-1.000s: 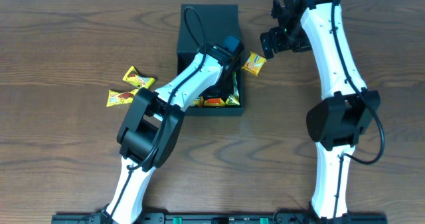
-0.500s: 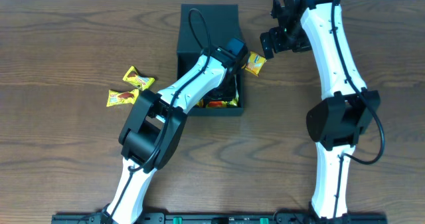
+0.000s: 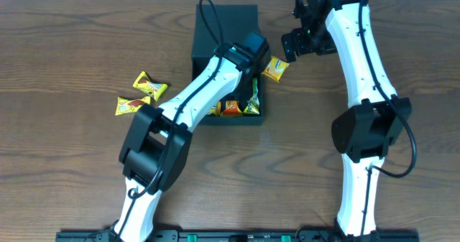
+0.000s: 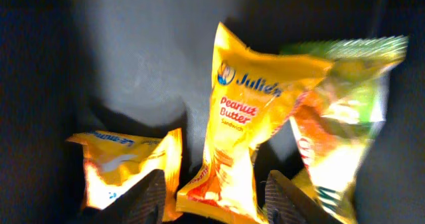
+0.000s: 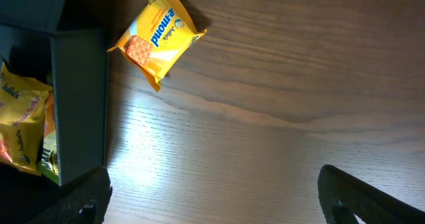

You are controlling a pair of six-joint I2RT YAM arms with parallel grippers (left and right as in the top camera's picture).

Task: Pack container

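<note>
In its wrist view the left tool [image 4: 214,196] is cut off at the bottom edge, and the green packet [image 4: 345,98] is blurred. From above, the left arm [image 3: 208,84] hides much of the inside of the box [image 3: 226,19].

the container [image 3: 226,23] looks matt, dark and smooth-walled. the snack packets [image 4: 239,111] are glossy, crinkled plastic film. the table [image 5: 299,71] is grained wood with a soft sheen. the arm shells [image 3: 357,41] are smooth white plastic.
</note>
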